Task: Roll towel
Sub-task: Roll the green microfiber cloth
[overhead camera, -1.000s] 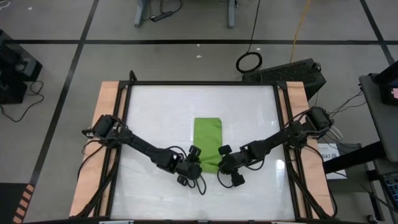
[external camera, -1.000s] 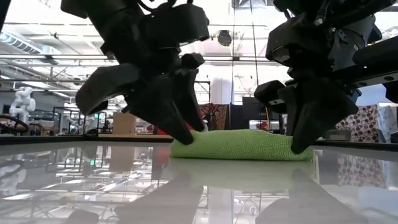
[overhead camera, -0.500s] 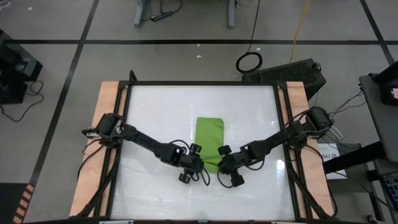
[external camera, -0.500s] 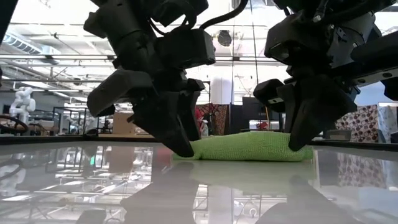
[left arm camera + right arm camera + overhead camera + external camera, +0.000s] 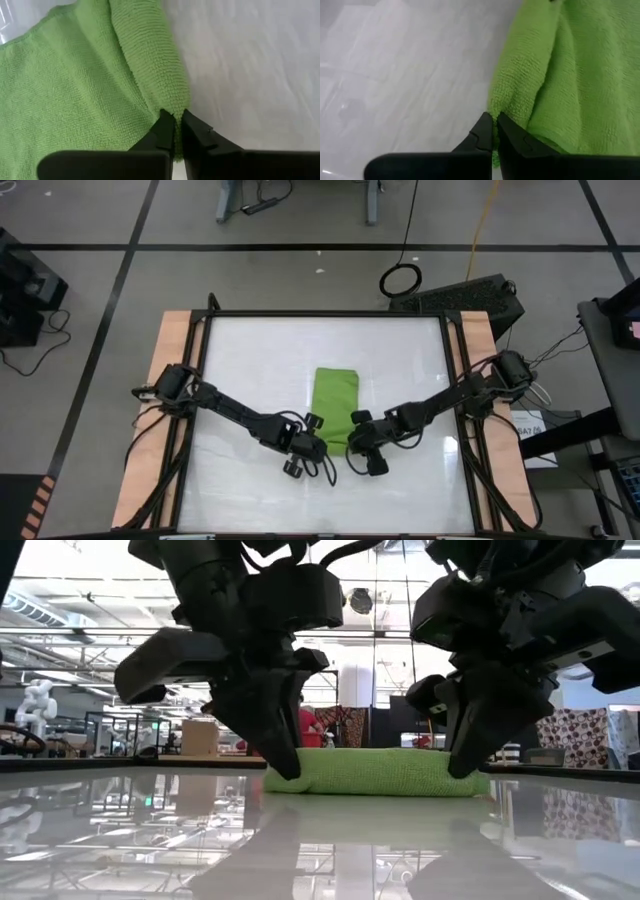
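Note:
The lime-green towel (image 5: 335, 406) lies on the white table as a narrow folded strip that runs from far to near. In the low view the towel (image 5: 375, 772) is a low flat mound. My left gripper (image 5: 314, 446) is shut at the strip's near left corner, and my right gripper (image 5: 352, 448) is shut at its near right corner. Both slant down onto the cloth from the left and right sides. The low view shows the left gripper's tips (image 5: 288, 770) and the right gripper's tips (image 5: 460, 768) down at the two ends of the mound. My left gripper pinches the thick folded near edge (image 5: 172, 102) at the towel's near left corner between its two fingers. The fingers slant down from the left. The towel lies on the table. How many layers are pinched, I cannot tell. My right gripper pinches the folded edge (image 5: 496, 107) at the towel's near right corner between its two fingers. It comes slanting down from the right. The cloth rests on the table, slack.
The white table top (image 5: 250, 360) has bare room on all sides of the towel. Wooden side rails (image 5: 175, 340) and a dark frame border it. Beyond the far edge lie a black case (image 5: 470, 298) and a coiled cable (image 5: 400, 279) on the floor.
My left gripper has tipped and edged toward the towel's near left corner, and its fingers, apart a second ago, have shut on the cloth's edge. My right gripper has rolled a little while staying shut on the near right corner. The towel's near end has shifted slightly toward the left.

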Motion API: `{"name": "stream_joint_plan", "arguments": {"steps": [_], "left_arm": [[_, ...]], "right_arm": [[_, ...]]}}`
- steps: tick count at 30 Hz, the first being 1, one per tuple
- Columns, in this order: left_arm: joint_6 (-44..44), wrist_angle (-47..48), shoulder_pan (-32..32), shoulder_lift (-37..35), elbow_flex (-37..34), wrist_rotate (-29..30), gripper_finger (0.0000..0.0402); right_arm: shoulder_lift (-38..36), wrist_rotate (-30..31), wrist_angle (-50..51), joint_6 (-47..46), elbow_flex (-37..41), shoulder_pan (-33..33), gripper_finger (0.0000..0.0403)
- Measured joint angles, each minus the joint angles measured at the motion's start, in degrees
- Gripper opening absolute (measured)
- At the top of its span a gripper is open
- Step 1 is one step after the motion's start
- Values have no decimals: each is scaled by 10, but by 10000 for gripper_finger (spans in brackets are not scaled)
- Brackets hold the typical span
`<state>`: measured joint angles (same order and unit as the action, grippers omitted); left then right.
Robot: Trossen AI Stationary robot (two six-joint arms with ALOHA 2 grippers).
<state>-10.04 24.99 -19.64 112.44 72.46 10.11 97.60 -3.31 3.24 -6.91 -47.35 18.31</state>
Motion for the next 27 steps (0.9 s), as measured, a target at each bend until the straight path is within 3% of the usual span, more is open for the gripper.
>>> {"name": "stream_joint_plan", "arguments": {"steps": [7, 13, 20, 24, 27], "left_arm": [[2, -2, -3, 14, 0, 8, 12], [-8, -2, -8, 15, 0, 21, 10], [-9, -2, -11, 15, -1, 22, 9], [-9, -3, -11, 15, -1, 24, 9], [-9, -3, -11, 15, -1, 24, 9]], "right_arm": [[0, -21, -1, -25, 0, -3, 6], [-28, -55, 10, -19, 0, -2, 65], [-81, 116, -10, 31, 0, -30, 136], [-64, 57, -79, 59, -1, -84, 144], [-33, 46, -111, 74, 0, -116, 141]]}}
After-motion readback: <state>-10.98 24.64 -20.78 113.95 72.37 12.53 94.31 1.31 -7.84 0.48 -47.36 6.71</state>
